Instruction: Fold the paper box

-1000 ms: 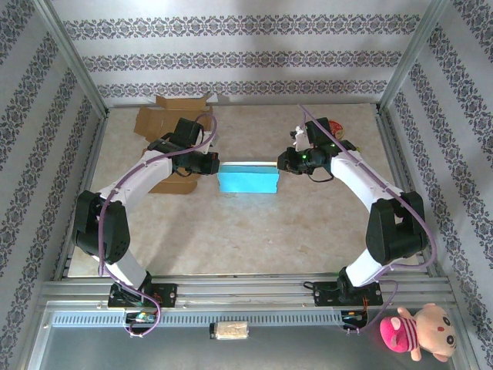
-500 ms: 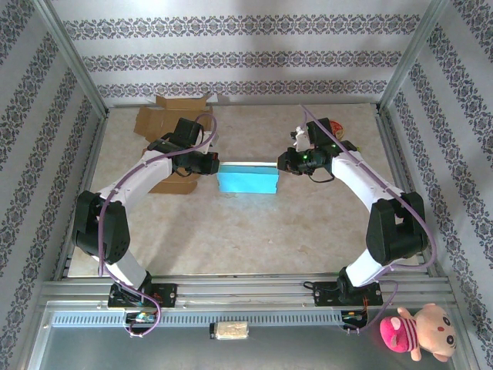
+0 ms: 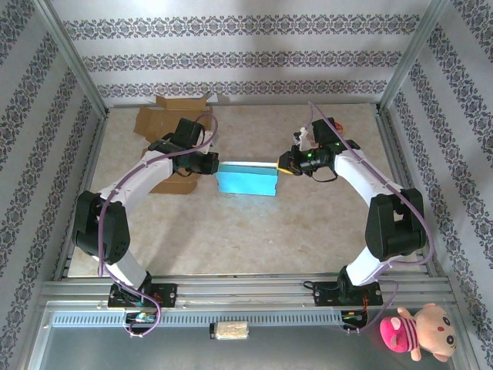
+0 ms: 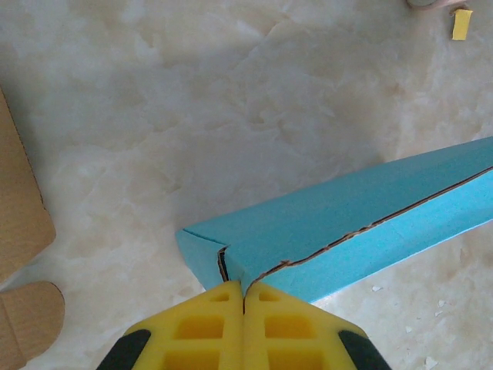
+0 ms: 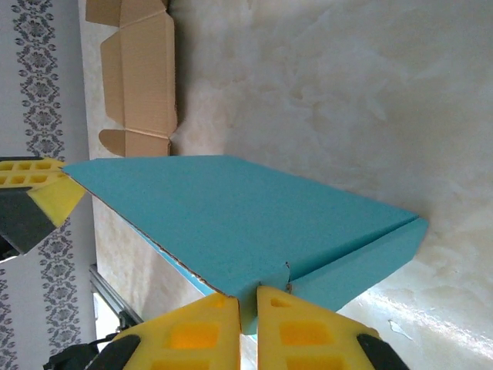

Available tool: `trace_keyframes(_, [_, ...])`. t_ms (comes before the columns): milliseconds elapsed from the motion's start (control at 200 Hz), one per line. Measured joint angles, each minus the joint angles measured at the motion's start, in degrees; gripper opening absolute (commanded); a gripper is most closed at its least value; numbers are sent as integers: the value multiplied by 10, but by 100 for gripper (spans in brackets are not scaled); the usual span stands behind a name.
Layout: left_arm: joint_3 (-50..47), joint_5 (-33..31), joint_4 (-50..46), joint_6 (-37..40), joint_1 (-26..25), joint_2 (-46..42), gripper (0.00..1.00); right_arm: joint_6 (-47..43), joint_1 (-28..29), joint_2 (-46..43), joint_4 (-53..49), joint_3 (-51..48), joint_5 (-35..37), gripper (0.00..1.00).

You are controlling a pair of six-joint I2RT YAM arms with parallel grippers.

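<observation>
Mid-table, between the two arms, the blue paper box (image 3: 246, 179) is held by its ends with its long axis running left-right, above the marble-look table (image 3: 254, 231); I can't tell if its underside is touching. The left gripper (image 3: 213, 164) is pinching the box's left end, jaws pressed together on the thin card edge where the brown-cored seam is meeting the corner fold. The right gripper (image 3: 283, 165) is pinching the right end, jaws closed on the top panel's edge with only the card's thickness between them. Likely step: both arms are gripping opposite ends to shape or crease the panels. To do it well, both pinches need to be firm enough that the card isn't slipping out. The two ends should be moving together so the box isn't twisting. Easing inward looks safer than pulling apart, since the long seam is looking open and could be tearing under tension. Using the table as support for the lower edge should be helping the crease. The brown cardboard blanks (image 3: 166, 119) are lying far left, beside the left arm and apart from the blue box, so the left arm's elbow should be avoiding them.
</observation>
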Motion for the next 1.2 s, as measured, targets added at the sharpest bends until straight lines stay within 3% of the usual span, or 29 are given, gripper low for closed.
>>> trace_keyframes(305, [0,2,0,0,-3,-1,0,-44,2,-9,-16,-5,21,13])
trace_keyframes(720, [0,8,1,-1,-10,-1,0,-102,23,-28,-53,-7,102,14])
trace_keyframes(1199, [0,35,15,-45,-11,-1,0,-106,32,-28,-61,-5,136,14])
